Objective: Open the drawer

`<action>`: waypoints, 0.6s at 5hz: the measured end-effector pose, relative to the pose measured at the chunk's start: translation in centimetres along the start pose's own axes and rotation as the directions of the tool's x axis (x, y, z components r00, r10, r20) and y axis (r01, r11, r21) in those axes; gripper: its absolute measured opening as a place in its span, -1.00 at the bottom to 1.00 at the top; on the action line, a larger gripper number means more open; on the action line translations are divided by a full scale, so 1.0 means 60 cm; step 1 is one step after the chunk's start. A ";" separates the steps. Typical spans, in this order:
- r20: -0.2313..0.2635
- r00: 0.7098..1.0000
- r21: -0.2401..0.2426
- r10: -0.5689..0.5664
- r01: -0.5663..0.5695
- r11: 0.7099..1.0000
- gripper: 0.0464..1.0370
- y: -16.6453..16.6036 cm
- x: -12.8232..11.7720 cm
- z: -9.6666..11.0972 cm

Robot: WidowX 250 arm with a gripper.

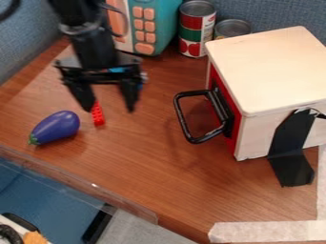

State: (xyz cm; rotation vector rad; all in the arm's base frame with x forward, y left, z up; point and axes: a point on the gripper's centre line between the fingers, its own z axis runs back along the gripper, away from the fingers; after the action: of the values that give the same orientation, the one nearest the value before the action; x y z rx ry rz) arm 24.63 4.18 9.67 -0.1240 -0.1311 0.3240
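Black two-finger gripper (109, 106) is hanging empty, spread | red-fronted drawer (236, 135) is sitting shut | black loop handle (181, 116) is awaiting entire pull

Robot lab or test corner: blue fabric partitions (274, 16) standing behind table (172, 176), masking tape (274, 231) marking its edge.

The claw (108, 109) is blurred, and the view's right edge cuts off the wooden drawer box (274, 66).
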 end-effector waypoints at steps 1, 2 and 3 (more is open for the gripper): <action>0.052 0.998 -0.034 0.018 -0.016 0.999 0.92 -0.043 0.014 -0.024; 0.070 0.996 -0.049 0.055 -0.052 0.997 0.92 -0.063 0.024 -0.045; 0.081 0.992 -0.048 0.102 -0.098 0.994 0.92 -0.072 0.032 -0.072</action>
State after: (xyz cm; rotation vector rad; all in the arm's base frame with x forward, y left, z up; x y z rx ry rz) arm 28.43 0.31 6.25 -0.1611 -0.2147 0.4264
